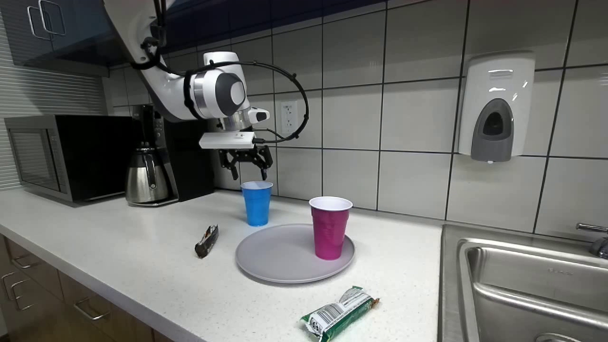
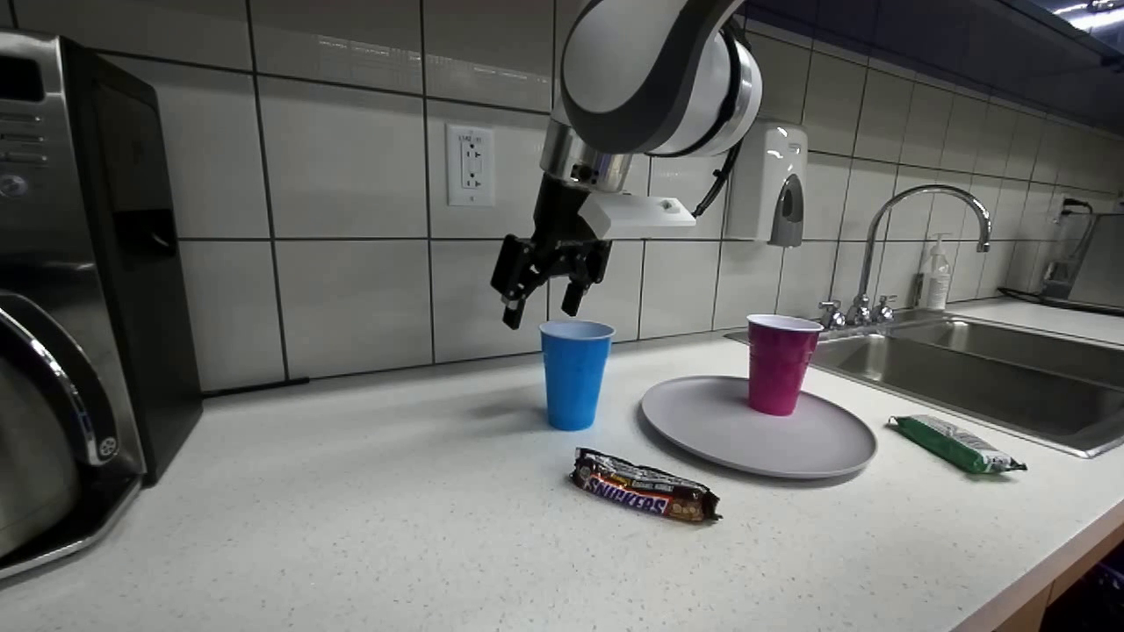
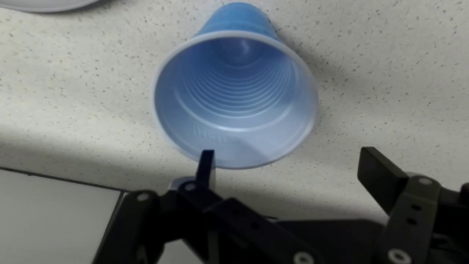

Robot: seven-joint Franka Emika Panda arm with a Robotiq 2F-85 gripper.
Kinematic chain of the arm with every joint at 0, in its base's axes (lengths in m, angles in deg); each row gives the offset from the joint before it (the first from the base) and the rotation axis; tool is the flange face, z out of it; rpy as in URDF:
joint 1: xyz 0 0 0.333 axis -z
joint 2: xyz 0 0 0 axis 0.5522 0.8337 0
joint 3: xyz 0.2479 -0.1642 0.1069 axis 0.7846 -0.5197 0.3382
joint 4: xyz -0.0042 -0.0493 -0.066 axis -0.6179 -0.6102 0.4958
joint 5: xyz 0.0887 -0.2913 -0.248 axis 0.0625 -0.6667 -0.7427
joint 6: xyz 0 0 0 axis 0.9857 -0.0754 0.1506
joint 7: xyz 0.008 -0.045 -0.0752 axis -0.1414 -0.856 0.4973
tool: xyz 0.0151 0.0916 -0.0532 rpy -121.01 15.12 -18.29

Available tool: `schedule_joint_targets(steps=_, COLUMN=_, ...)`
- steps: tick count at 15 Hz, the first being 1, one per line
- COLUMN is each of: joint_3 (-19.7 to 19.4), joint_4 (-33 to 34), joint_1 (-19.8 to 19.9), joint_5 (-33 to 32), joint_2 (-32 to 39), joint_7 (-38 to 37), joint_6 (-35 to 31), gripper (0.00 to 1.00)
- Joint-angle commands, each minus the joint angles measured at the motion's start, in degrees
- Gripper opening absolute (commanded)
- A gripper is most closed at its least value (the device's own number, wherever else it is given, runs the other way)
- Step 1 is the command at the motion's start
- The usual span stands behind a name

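Going left to right in an exterior view, we see a microwave (image 1: 92, 154) on the counter (image 1: 142, 251), then a steel coffee pot (image 1: 146, 178) on the base of a black coffee maker (image 1: 192, 161); next we find a chocolate bar (image 1: 207, 241) in a dark wrapper, lying on the counter; beyond it hangs the robot's hand (image 1: 250, 175), its fingers (image 3: 379, 176) pointing down and spread wide with only air between them; right below we have the blue cup (image 1: 257, 205), upright on the counter near the wall (image 1: 351, 118), its rim just under the fingertips; in the wrist view we look into its pale, ribbed inside, and one finger shows in front of the rim while the other stands well to the side, so the hand is off centre over the cup; just beside the blue cup we see a round grey plate (image 1: 273, 254), and on its right part a pink cup (image 1: 330, 232) stands upright; nearer to us lies a green packet (image 1: 339, 313), apart from the plate; further right we see a soap dispenser (image 1: 496, 104) fixed to the wall, and below it a steel sink (image 1: 451, 285) let into the counter, with part of a tap (image 1: 600, 247) at its back edge.
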Motion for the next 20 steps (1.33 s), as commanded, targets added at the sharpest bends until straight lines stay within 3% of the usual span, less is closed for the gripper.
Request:
schedule_joint_targets(steps=1, joint_3=0.0, joint_4=0.0, joint_1=0.0, joint_5=0.1, joint_2=0.0, joint_7=0.2, joint_6=0.1, gripper=1.00)
schedule_joint_targets(steps=6, joint_3=0.3, joint_4=-1.0, joint_1=0.0, joint_5=0.3, joint_2=-1.4, joint_7=0.4, joint_6=-0.8, gripper=1.00)
schedule_joint_targets(steps=20, joint_3=-0.3, joint_4=-11.8, joint_1=-1.6, joint_5=-2.4, joint_2=-16.2, joint_7=-5.4, joint_6=-1.4, gripper=1.00)
